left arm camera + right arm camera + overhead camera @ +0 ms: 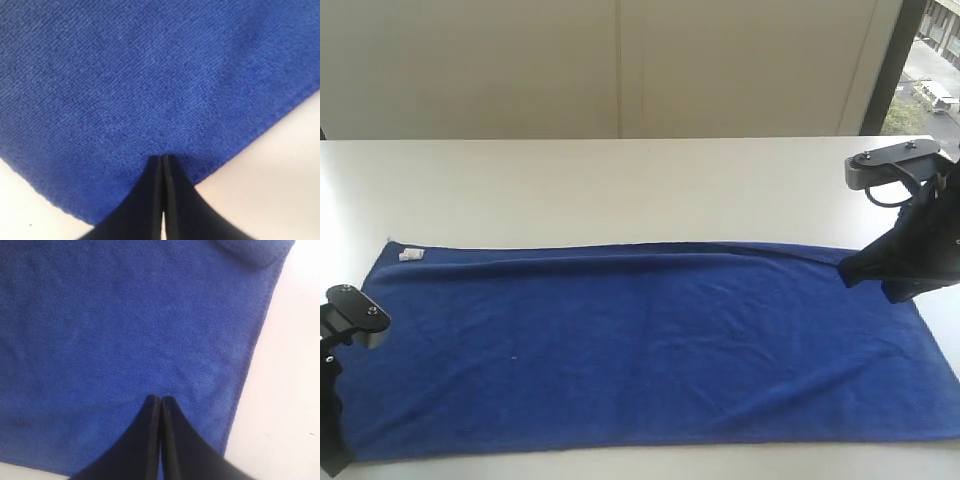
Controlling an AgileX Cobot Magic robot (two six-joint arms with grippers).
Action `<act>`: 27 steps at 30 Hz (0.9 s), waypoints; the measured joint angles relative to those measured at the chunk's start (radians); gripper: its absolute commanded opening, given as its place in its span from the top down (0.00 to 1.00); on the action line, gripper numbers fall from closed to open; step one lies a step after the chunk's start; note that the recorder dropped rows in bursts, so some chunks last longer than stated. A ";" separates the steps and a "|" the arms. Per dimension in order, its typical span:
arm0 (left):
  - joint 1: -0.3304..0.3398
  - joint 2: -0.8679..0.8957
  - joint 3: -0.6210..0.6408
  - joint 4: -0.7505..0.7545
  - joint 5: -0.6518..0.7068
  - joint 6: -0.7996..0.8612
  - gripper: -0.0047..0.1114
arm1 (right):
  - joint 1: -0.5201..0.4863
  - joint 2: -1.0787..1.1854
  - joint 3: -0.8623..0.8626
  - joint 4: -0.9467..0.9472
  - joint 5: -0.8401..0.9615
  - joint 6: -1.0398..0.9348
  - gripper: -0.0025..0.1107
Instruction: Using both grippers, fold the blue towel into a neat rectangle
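Note:
The blue towel (650,345) lies spread out on the white table (620,190), long side across, with a low ridge along its far edge and a small white tag (412,254) at the far left corner. My left gripper (332,462) is at the towel's near left corner. In the left wrist view this gripper (162,158) is shut, tips close over the cloth (150,75), the towel's edge between them. My right gripper (845,275) is at the towel's right end. In the right wrist view it (161,399) is shut above the towel (125,315), near the short edge, holding nothing.
Bare white table (290,390) runs beyond the towel's right edge and behind it to a pale wall (620,60). A window strip (930,60) shows at the far right. The towel's far right corner forms a small bump (255,250).

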 measured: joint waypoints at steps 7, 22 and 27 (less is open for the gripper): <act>0.000 -0.009 0.003 0.027 0.037 -0.006 0.96 | 0.000 0.000 0.000 0.000 0.000 0.000 0.98; -0.002 -0.229 -0.084 -0.283 0.054 0.032 0.96 | 0.000 0.000 0.000 0.013 -0.159 0.000 0.98; -0.108 -0.201 -0.084 -1.005 0.013 0.538 0.96 | 0.000 0.067 -0.004 0.013 -0.220 0.000 0.98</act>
